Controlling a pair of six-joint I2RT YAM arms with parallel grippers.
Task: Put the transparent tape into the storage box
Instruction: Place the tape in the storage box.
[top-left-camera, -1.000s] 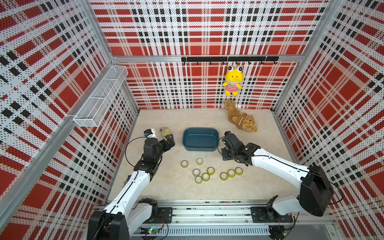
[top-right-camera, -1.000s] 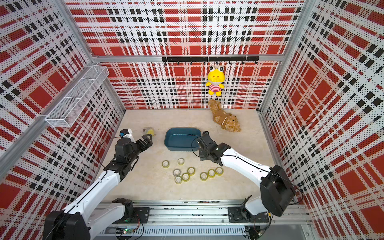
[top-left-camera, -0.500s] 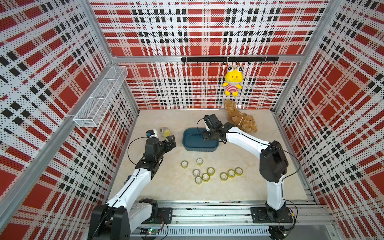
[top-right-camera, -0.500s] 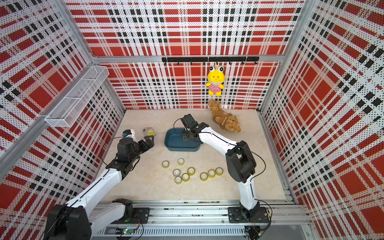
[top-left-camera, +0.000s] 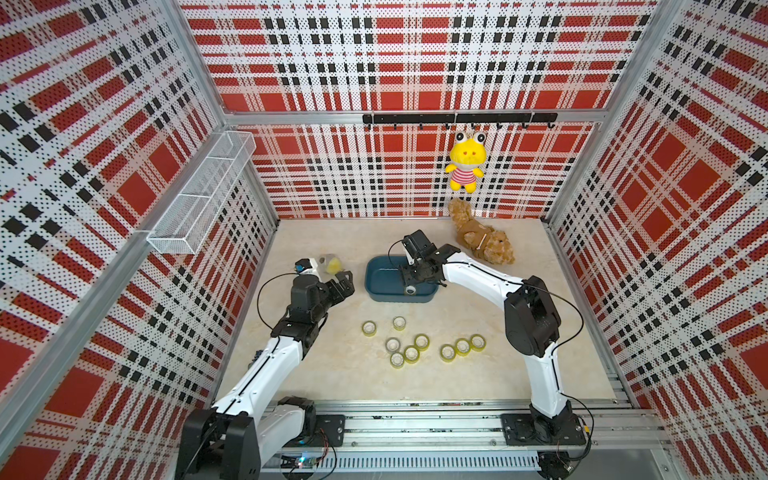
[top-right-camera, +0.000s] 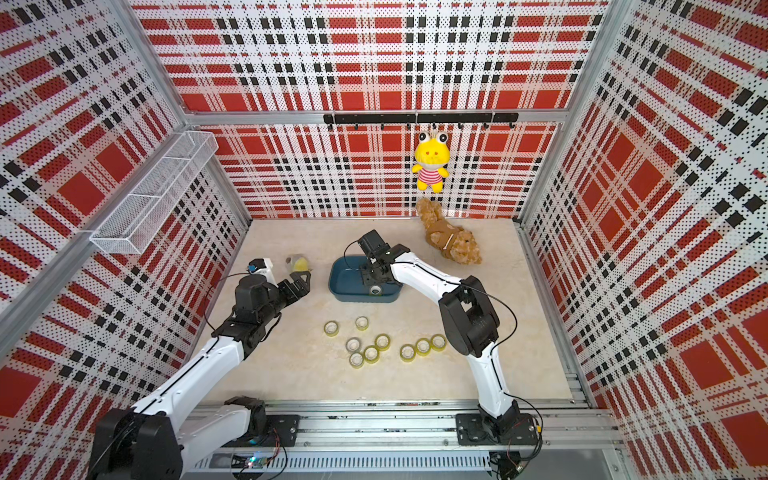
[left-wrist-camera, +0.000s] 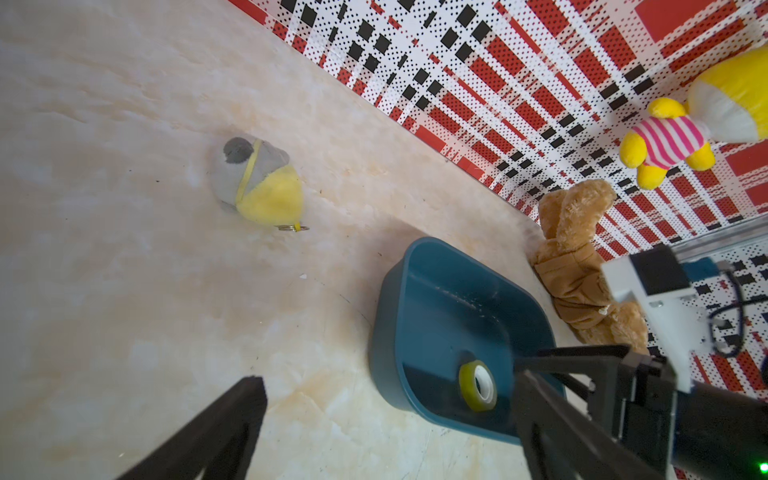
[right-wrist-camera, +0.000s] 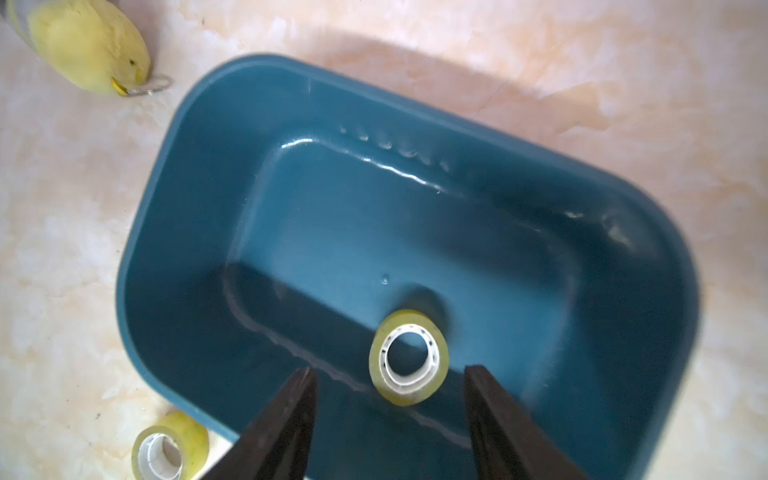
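The storage box (top-left-camera: 376, 293), a dark teal tub, sits mid-table in both top views (top-right-camera: 338, 291). One roll of transparent tape (right-wrist-camera: 408, 357) is inside it by the near wall (top-left-camera: 410, 290), touching neither finger. My right gripper (right-wrist-camera: 390, 369) hangs open just above that roll, over the box (top-left-camera: 409, 277). Several more yellowish tape rolls (top-left-camera: 411, 353) lie loose on the table in front of the box. My left gripper (top-left-camera: 345, 282) is wide open and empty, left of the box; its view shows the roll (left-wrist-camera: 478, 385) in the box (left-wrist-camera: 419, 291).
A small grey-and-yellow plush (top-left-camera: 330, 262) lies left of the box. A brown teddy (top-left-camera: 484, 243) lies behind it on the right, and a yellow frog toy (top-left-camera: 466, 164) hangs on the back wall. A white wire basket (top-left-camera: 203, 195) is on the left wall.
My right arm swung from beside the loose rolls to over the box. Its jaws opened and the roll now sits free inside. The left arm barely shifted.
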